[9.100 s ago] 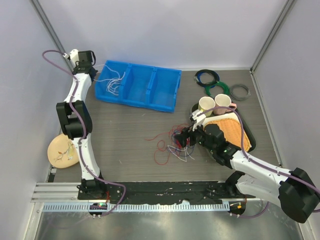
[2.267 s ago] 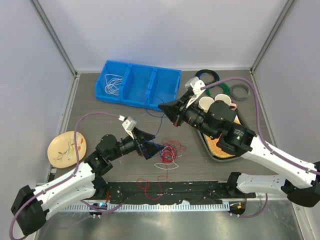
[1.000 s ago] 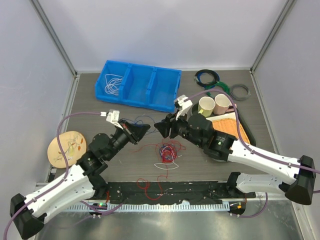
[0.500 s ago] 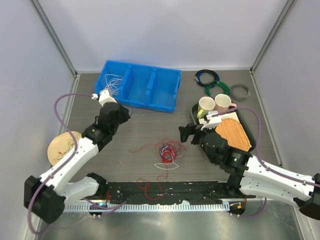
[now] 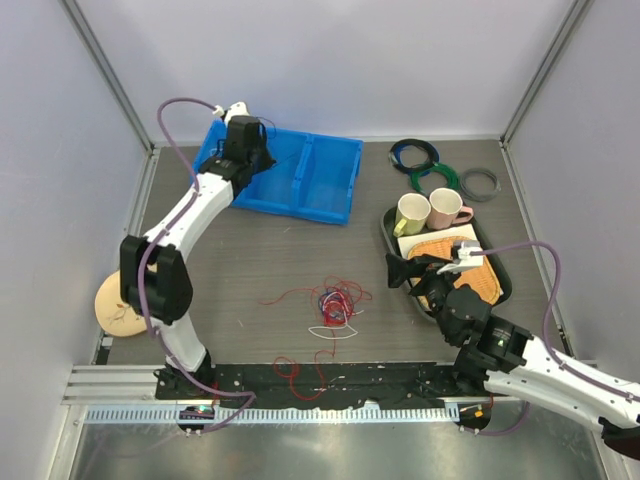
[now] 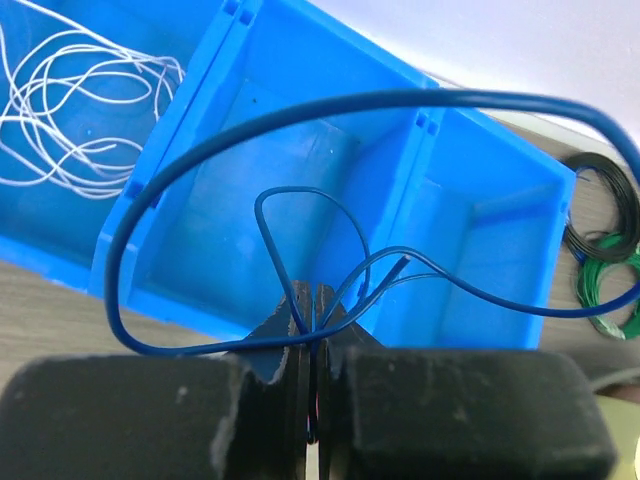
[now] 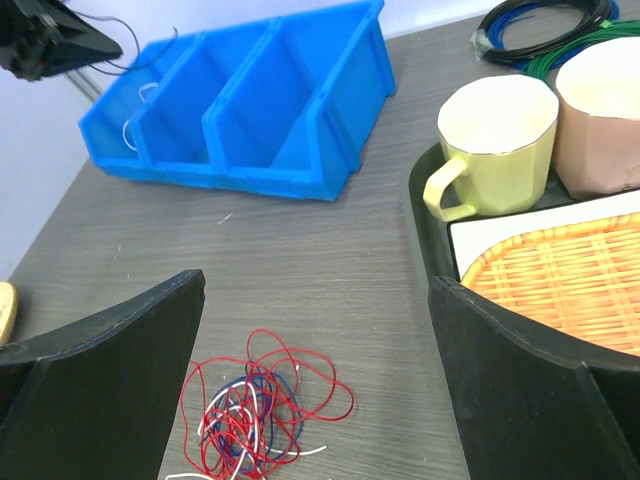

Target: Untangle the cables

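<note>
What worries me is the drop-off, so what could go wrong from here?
1. The left gripper, shut on the dark blue cable, is above the blue bin, but the cable's loops spread wider than the middle compartment. Once released, it may drape over a bin wall.
2. The tangle on the table mixes red, white and blue strands. The open right gripper could grab several at once.

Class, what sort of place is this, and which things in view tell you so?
Probably a robot lab cell: plain walls close in the table, the left arm and right arm are bolted at its near edge, and props lie out, tangled cables and a blue bin.
</note>
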Motion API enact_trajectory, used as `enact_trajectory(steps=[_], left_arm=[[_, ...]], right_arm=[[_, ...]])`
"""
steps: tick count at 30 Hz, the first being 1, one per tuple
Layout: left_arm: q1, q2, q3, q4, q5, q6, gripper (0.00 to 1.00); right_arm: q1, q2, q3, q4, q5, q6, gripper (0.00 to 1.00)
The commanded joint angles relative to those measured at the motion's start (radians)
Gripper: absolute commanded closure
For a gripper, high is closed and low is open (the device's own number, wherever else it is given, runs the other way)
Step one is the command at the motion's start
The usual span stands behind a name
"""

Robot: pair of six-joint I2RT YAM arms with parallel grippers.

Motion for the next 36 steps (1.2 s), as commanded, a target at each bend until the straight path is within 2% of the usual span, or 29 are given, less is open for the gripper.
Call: enact_trajectory(steps=[1, 4, 7, 8, 9, 10, 14, 19, 22, 23, 27, 28, 30, 31, 33, 34, 36], left_arm=[[0.012, 0.152, 0.163, -0.077, -0.036, 0.077, 0.94], [0.015, 0.281, 0.333, -0.194, -0.039, 0.101, 0.92], [0.015, 0.356, 0.470, -0.304, -0.021, 0.118, 0.70], [0.014, 0.393, 0.519, -0.348, -0.033, 0.120, 0.52], [0.015, 0.404, 0.536, -0.366, -0.034, 0.117, 0.42], [0.015, 0.412, 0.547, -0.376, -0.033, 0.118, 0.37], [0.015, 0.384, 0.518, -0.369, -0.018, 0.118, 0.31], [0.014, 0.266, 0.417, -0.317, 0.091, 0.124, 0.21], [0.014, 0.166, 0.296, -0.281, 0.218, 0.121, 0.10], [0.011, 0.139, 0.264, -0.265, 0.235, 0.103, 0.01], [-0.003, -0.039, 0.031, -0.154, 0.432, 0.080, 0.00], [-0.009, -0.120, -0.091, -0.121, 0.459, 0.074, 0.00], [-0.054, -0.215, -0.225, -0.022, 0.464, 0.046, 0.00], [-0.075, -0.301, -0.352, 0.034, 0.452, 0.040, 0.00], [-0.155, -0.372, -0.465, 0.067, 0.389, 0.011, 0.00], [-0.181, -0.410, -0.573, 0.084, 0.362, -0.006, 0.00], [-0.241, -0.501, -0.666, 0.130, 0.323, -0.035, 0.00]], right_arm=[[0.001, -0.070, -0.021, 0.040, 0.072, -0.008, 0.00], [0.001, -0.102, -0.035, 0.042, 0.086, -0.009, 0.00], [0.001, -0.113, -0.038, 0.043, 0.084, -0.012, 0.00], [-0.001, -0.113, -0.038, 0.043, 0.084, -0.012, 0.00], [0.001, -0.111, -0.037, 0.042, 0.084, -0.008, 0.01], [-0.001, -0.108, -0.037, 0.043, 0.084, -0.006, 0.00], [0.001, -0.094, -0.032, 0.042, 0.081, -0.009, 0.00], [0.001, -0.055, -0.020, 0.042, 0.064, -0.014, 0.00], [0.001, -0.005, -0.005, 0.043, 0.047, -0.019, 0.00], [0.001, 0.013, 0.002, 0.045, 0.031, -0.022, 0.01], [0.001, 0.128, 0.032, 0.043, -0.031, -0.029, 0.00], [0.001, 0.146, 0.044, 0.043, -0.037, -0.028, 0.01], [0.002, 0.185, 0.055, 0.042, -0.064, -0.019, 0.00], [0.001, 0.221, 0.069, 0.039, -0.074, -0.011, 0.00], [0.001, 0.257, 0.080, 0.036, -0.119, 0.009, 0.00], [-0.001, 0.293, 0.087, 0.034, -0.138, 0.029, 0.00], [-0.001, 0.327, 0.091, 0.045, -0.184, 0.060, 0.00]])
